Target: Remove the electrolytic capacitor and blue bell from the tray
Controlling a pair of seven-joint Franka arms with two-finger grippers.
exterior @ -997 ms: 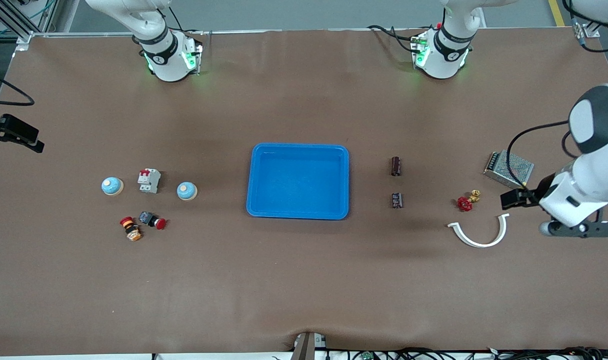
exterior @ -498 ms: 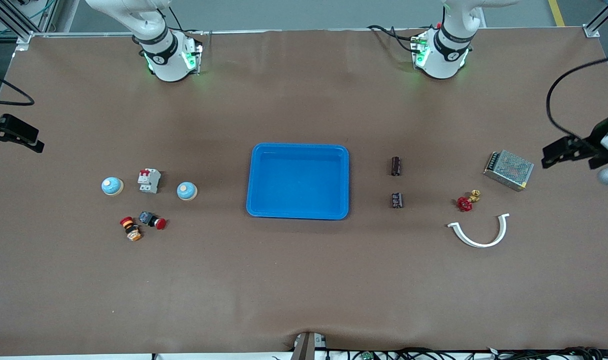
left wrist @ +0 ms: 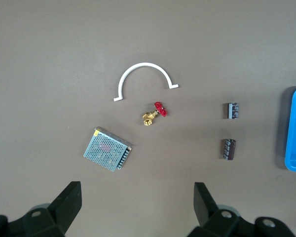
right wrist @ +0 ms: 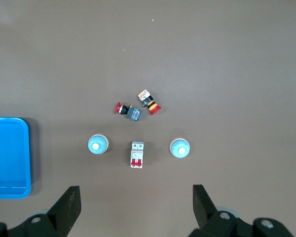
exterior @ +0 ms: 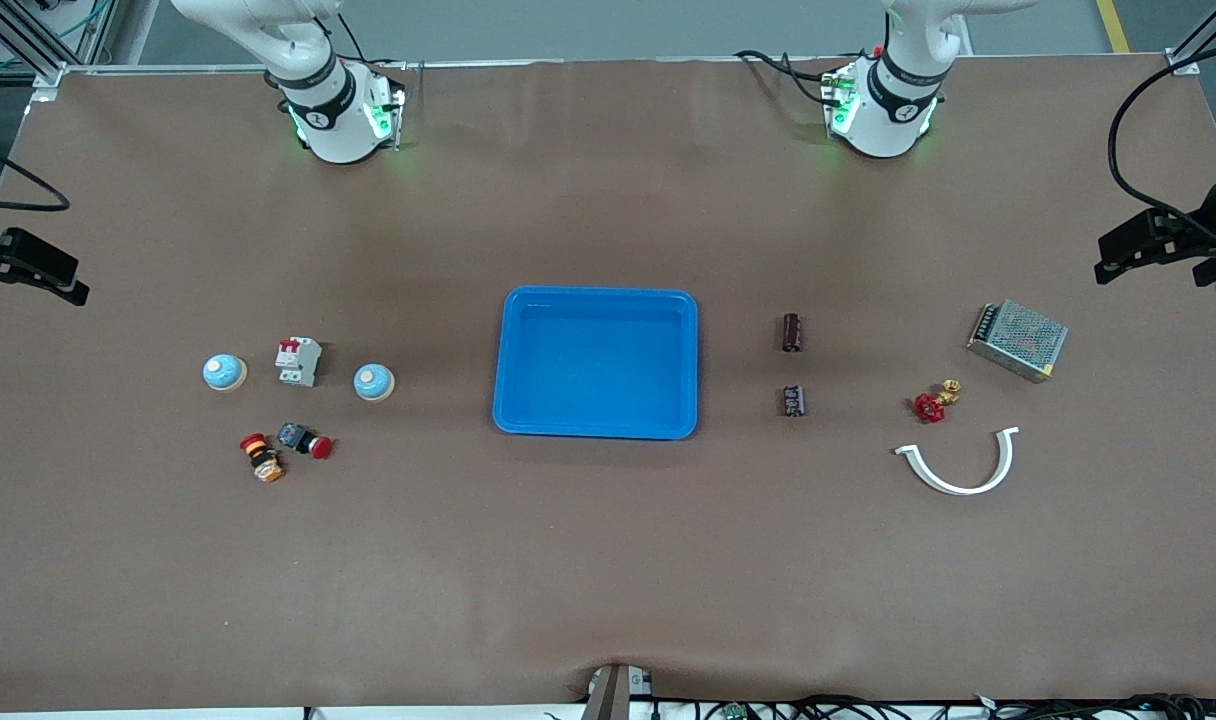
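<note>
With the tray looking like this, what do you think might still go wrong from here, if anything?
1. The tray is empty, so another removal attempt would grasp nothing.
2. Two capacitors and two blue bells lie on the table; a checker may mistake which were removed.
3. The left gripper and right gripper hang open above small parts.

Light is even and soft from above (no glare), shadows beside the tray (exterior: 596, 298) are dark in the wrist views, all views are sharp.

Two capacitors (exterior: 792, 332), two bells (exterior: 374, 381), one tray (exterior: 596, 300).
</note>
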